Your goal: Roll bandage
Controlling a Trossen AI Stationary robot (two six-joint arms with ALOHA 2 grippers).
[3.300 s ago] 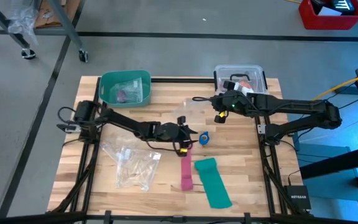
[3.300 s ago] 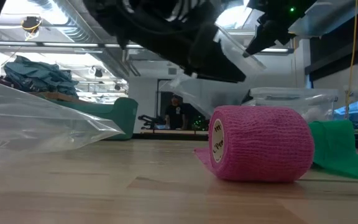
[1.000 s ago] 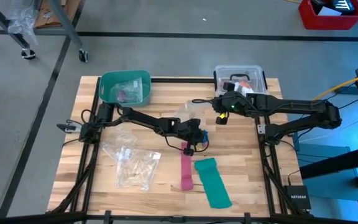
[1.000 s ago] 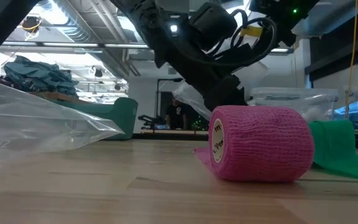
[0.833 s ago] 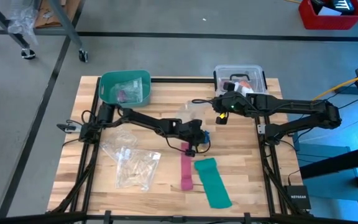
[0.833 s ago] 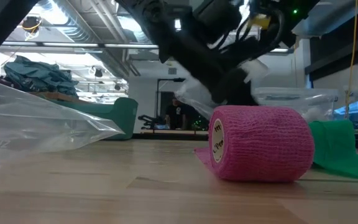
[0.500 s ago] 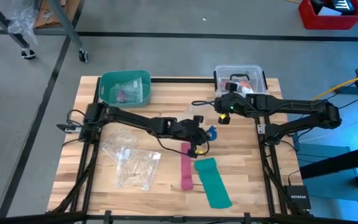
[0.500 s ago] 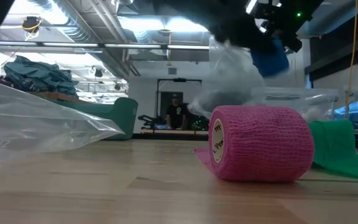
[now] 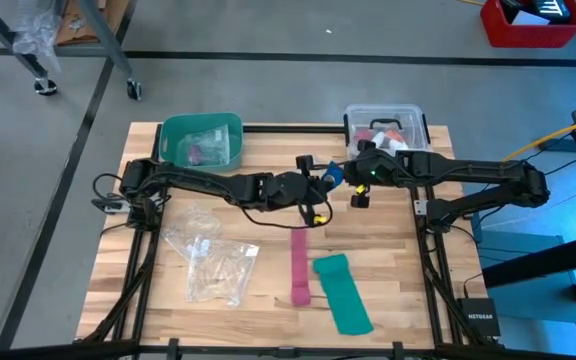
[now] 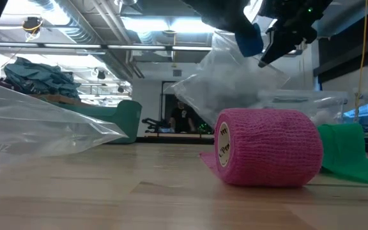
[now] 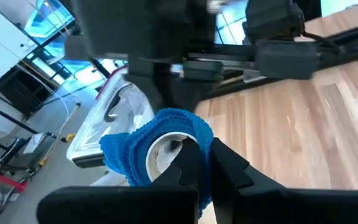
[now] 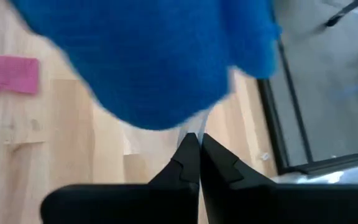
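Bandage point(image 9: 334, 175) already compact roll — held aloft near clear box point(image 9: 388, 122), pinched in closed left hand point(image 11: 201, 163). Right hand point(image 9: 356, 190) closed, beside roll, holding clear bag. Rolling looked done; bagging left.

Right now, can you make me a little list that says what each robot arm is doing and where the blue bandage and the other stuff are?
bandage: small blue roll, lifted off the table, near the clear bag
left gripper: jaws shut on the bandage roll, above the table's middle
right gripper: jaws shut, right next to the roll
pink strip: flat on the table with a rolled end
green strip: lying beside the pink one
green bin: far left corner
clear box: far right corner
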